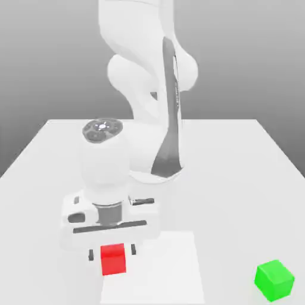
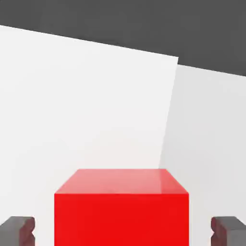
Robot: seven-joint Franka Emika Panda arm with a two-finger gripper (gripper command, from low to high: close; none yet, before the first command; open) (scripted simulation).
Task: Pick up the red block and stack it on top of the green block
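Note:
The red block (image 1: 113, 260) sits near the table's front, at the edge of a brighter white square (image 1: 167, 268). My gripper (image 1: 112, 254) hangs straight over it, open, with one dark finger (image 1: 91, 255) on each side of the block. In the hand view the red block (image 2: 121, 206) lies between the two fingertips (image 2: 17, 230), with a gap on both sides, so nothing is gripped. The green block (image 1: 274, 279) stands alone at the front of the exterior view's right, well apart from the gripper.
The white arm (image 1: 149, 89) rises behind the hand from the middle of the pale table (image 1: 238, 179). The bright square patch (image 2: 86, 96) lies flat on the table. In the hand view, dark background shows beyond the table's edge.

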